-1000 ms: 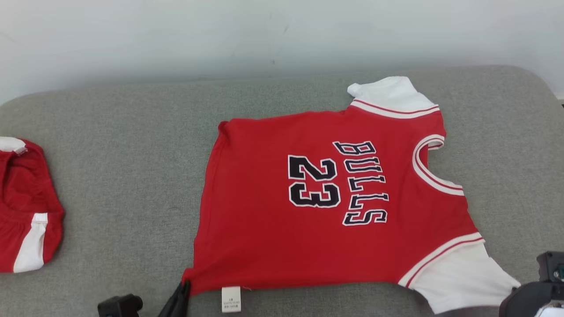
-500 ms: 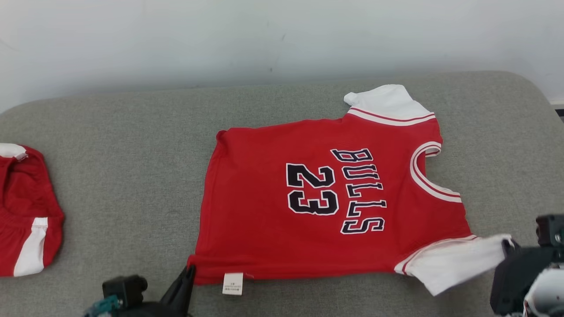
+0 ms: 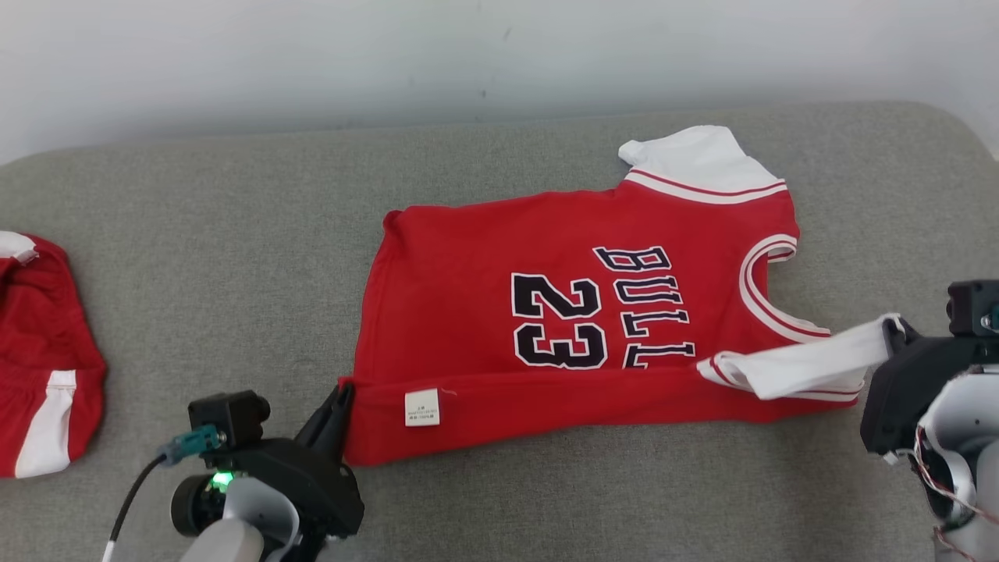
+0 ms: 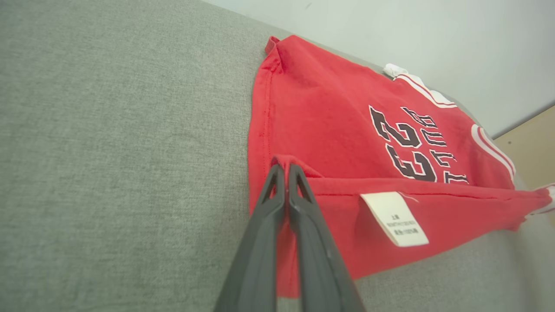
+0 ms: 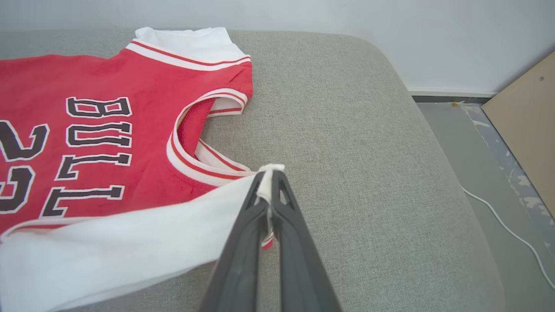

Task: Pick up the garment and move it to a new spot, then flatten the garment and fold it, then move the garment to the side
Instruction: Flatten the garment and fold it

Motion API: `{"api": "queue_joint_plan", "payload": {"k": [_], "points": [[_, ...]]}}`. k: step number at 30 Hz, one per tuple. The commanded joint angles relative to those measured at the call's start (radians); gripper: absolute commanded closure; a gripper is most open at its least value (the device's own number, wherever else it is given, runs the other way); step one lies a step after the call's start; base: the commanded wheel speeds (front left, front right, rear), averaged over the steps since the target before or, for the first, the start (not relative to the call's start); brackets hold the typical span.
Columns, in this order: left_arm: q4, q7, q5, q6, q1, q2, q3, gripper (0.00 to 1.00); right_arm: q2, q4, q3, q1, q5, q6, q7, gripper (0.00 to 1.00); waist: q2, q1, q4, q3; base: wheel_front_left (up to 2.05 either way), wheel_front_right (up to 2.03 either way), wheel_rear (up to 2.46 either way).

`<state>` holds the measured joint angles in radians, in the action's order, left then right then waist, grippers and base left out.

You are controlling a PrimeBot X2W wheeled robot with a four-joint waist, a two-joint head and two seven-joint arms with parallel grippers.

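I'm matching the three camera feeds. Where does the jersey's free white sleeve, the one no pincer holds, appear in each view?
Head view: free white sleeve upper right of centre, at the far edge of the jersey.
Left wrist view: small, upper right, against the wall.
Right wrist view: near the top edge, left of centre.
Shared landmark: the black 23 print.
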<state>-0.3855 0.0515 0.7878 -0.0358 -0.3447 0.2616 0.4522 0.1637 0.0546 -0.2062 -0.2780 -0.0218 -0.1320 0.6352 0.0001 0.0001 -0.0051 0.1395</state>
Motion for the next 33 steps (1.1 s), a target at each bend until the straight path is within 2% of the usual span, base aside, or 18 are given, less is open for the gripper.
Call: {"api": "queue_joint_plan", "payload": {"k": [1, 13, 14, 15, 16, 17, 21, 27, 33], "points": [[-0.006, -0.002, -0.002, -0.004, -0.015, 0.000, -0.001, 1.00, 0.004, 0.007, 0.002, -0.014, 0.001, 0.003, -0.012, 1.00, -0.0001, -0.0001, 0.001, 0.008, 0.00, 0.00, 0.00], [-0.137, 0.060, -0.024, 0.003, -0.164, -0.040, -0.006, 0.98, 0.036, 0.240, 0.077, -0.219, 0.005, 0.003, -0.198, 1.00, -0.0001, -0.0001, -0.001, 0.087, 0.00, 0.00, 0.00], [-0.146, 0.071, -0.028, 0.005, -0.173, -0.041, -0.008, 0.71, 0.035, 0.255, 0.078, -0.228, 0.009, 0.003, -0.211, 0.84, -0.0001, -0.0001, 0.000, 0.092, 0.00, 0.00, 0.00], [-0.156, 0.087, -0.031, 0.003, -0.184, -0.042, -0.013, 0.54, 0.031, 0.270, 0.078, -0.236, 0.012, 0.003, -0.225, 0.80, -0.0001, -0.0001, 0.000, 0.097, 0.00, 0.00, 0.00], [-0.165, 0.100, -0.031, 0.001, -0.191, -0.047, -0.016, 0.00, 0.024, 0.282, 0.075, -0.245, 0.011, 0.003, -0.240, 0.33, -0.0001, -0.0001, 0.000, 0.101, 0.00, 0.00, 0.00], [-0.174, 0.112, -0.034, -0.001, -0.196, -0.051, -0.018, 0.00, 0.020, 0.295, 0.072, -0.254, 0.011, 0.003, -0.252, 0.00, -0.0001, -0.0001, 0.001, 0.105, 0.00, 0.00, 0.00], [-0.204, 0.140, -0.045, 0.002, -0.210, -0.054, -0.015, 0.00, 0.011, 0.324, 0.072, -0.271, 0.019, 0.003, -0.278, 0.00, -0.0001, -0.0001, 0.005, 0.106, 0.00, 0.00, 0.00], [-0.203, 0.177, -0.084, -0.003, -0.151, -0.030, 0.004, 0.00, 0.032, 0.261, 0.064, -0.214, -0.037, 0.003, -0.294, 0.00, -0.0001, -0.0001, 0.009, 0.079, 0.00, 0.00, 0.00], [-0.161, 0.193, -0.130, -0.042, -0.064, -0.012, 0.034, 0.00, 0.043, 0.131, 0.017, -0.078, -0.060, 0.003, -0.199, 0.00, -0.0001, -0.0001, 0.011, 0.060, 0.00, 0.00, 0.00]]}}
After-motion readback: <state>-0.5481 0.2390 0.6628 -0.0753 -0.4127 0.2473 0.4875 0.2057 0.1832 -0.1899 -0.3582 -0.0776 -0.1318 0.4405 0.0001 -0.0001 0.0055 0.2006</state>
